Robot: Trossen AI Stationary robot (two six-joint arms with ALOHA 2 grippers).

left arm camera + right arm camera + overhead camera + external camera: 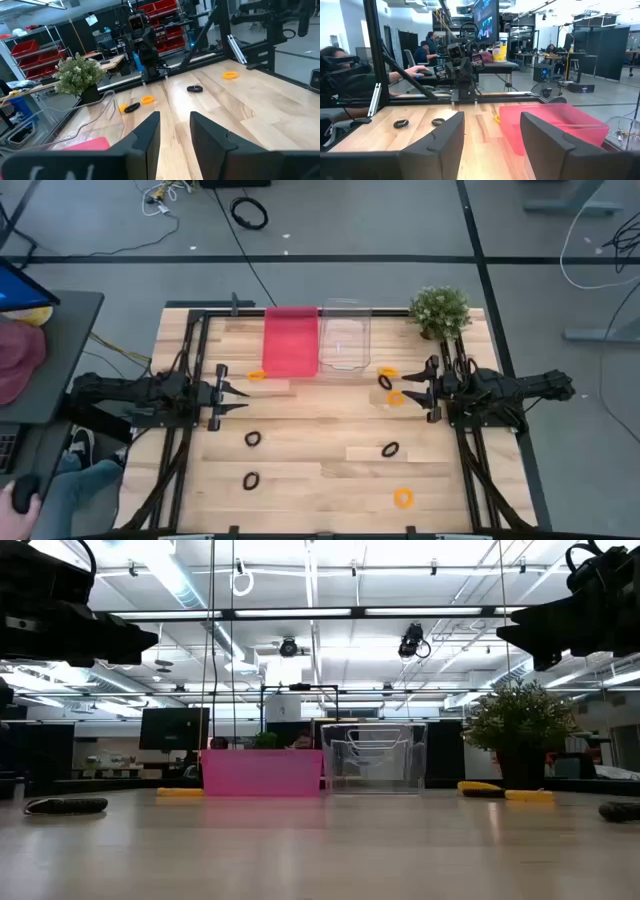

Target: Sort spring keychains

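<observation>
The left claw (232, 390) and right claw (420, 390) hover released at mid-frame left and right, facing each other, probably poised to start, since the keychains (390, 449) lie scattered on the tabletop (320, 470) below the pink bin (290, 340) and clear bin (345, 335).

Our two arms are dark, nearly black, built of chunky jointed segments. Each ends in a gripper with two flat, tapering black fingers: the left gripper (238, 393) and the right gripper (413, 392). Bundled black cables seem to run along the right arm (520, 388). Silvery brackets show near the wrists.
</observation>
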